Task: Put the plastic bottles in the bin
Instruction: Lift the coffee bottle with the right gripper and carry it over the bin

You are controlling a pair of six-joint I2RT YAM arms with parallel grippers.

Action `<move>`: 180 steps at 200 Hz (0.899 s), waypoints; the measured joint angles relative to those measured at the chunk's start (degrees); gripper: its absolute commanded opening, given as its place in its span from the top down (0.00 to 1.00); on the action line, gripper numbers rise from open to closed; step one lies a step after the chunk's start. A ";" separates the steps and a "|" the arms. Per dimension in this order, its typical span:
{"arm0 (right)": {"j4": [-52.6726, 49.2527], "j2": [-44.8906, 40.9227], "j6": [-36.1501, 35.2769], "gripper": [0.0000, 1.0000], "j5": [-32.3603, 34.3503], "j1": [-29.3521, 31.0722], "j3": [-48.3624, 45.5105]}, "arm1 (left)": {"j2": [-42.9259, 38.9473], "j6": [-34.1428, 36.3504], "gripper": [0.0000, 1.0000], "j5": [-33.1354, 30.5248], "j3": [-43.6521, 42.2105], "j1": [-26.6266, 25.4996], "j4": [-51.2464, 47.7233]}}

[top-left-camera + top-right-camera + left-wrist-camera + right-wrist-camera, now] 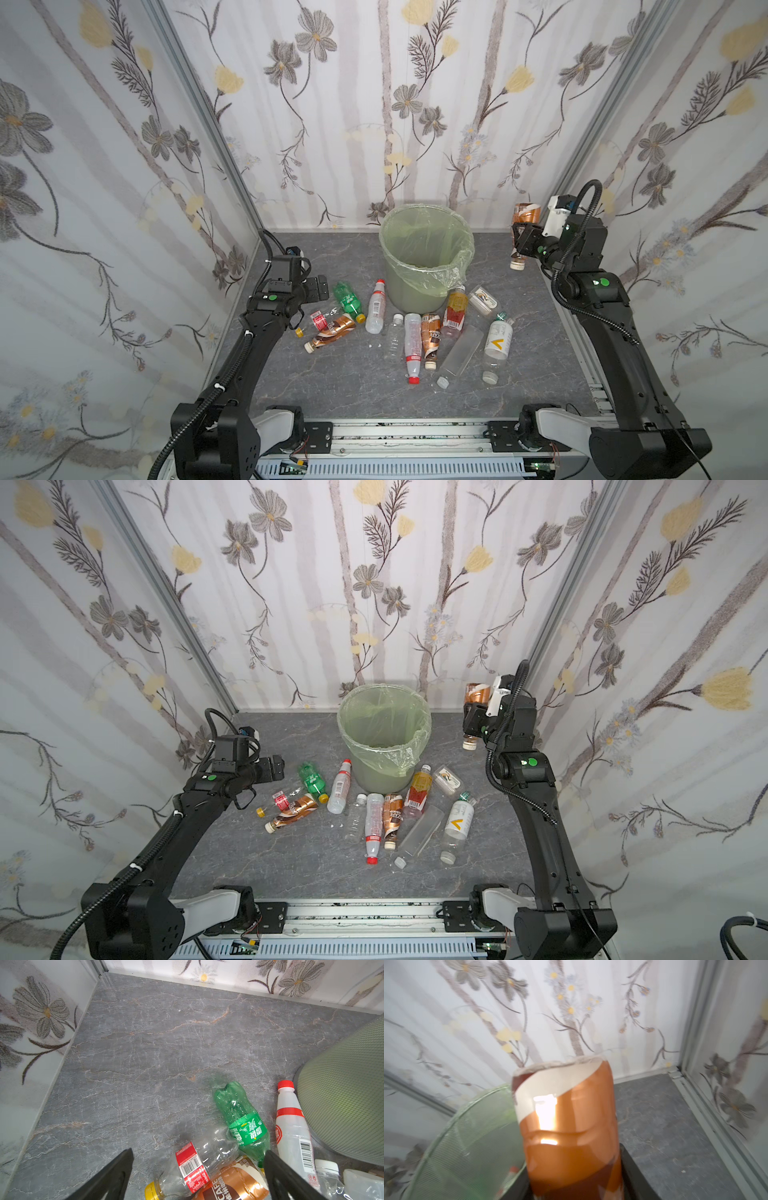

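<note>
Bin (405, 295) stands far centre, about 11 plastic bottles (412, 345) lying on its near side. Right gripper (521, 243) clamps 1 coffee bottle (525, 214) cap-down, raised well right of the rim. Left gripper (318, 286) hangs spread and empty beside the green bottle (349, 301). Releasing early would miss; the cap could snag the bag (453, 270).

grey veined tabletop (166, 1053): matt, stone-look | round pale grey-green plastic bin (342, 1095): fine mesh-textured wall | translucent light green bag liner (444, 276): thin crinkled film | copper-and-cream labelled plastic bottle (566, 1126): glossy, mirror-bright glare | green plastic bottle (232, 1105): translucent, shiny | flower-printed walls (374, 104): matt, woven-looking
</note>
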 measured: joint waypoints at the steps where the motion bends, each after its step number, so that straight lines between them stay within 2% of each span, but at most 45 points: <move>1: 0.15 0.00 0.00 0.63 -0.26 0.13 0.11 | 0.00 0.00 0.00 0.00 -0.04 0.00 0.02; 38: 6.38 2.58 -1.01 0.62 -9.64 5.35 4.87 | -0.17 0.02 0.00 1.09 -0.66 0.02 0.63; 77: 8.57 8.20 -1.44 0.62 -13.07 10.51 9.22 | -0.81 0.07 0.00 1.46 -1.01 0.02 1.38; 134: 10.40 16.17 -1.66 0.61 -12.07 16.24 13.03 | -1.49 1.09 0.00 2.36 -1.01 0.02 1.77; 180: 6.99 21.14 -2.54 0.61 -6.54 18.97 14.40 | -1.60 1.07 0.00 1.25 -0.81 0.02 1.79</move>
